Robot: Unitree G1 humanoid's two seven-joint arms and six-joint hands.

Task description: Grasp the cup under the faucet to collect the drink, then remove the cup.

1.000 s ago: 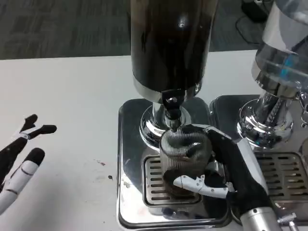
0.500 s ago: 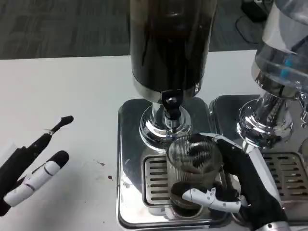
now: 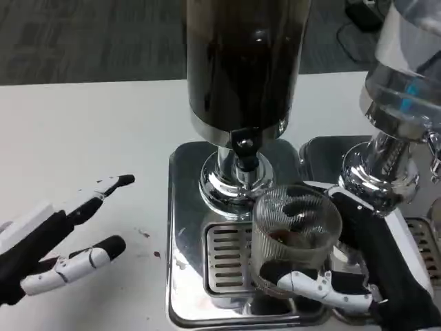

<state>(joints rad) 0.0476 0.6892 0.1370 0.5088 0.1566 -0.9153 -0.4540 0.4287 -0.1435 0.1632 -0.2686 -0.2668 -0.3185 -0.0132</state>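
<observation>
Two hands in head view. Right hand (image 3: 358,265) wraps the ribbed clear cup (image 3: 296,238) from its right side, fingers (image 3: 313,284) curled across the front low down, so the cup stays upright w/ dark drink at its bottom. Cup sits over the front-right part of the drip tray (image 3: 186,241), a bit fwd and right of the faucet (image 3: 244,155) under the dark dispenser tank (image 3: 244,62), probably on its way out. Left hand (image 3: 52,248) moves right near the table's (image 3: 103,131) left edge, fingers apart, holding nothing. Second dispenser (image 3: 396,103) stands by the right edge.
</observation>
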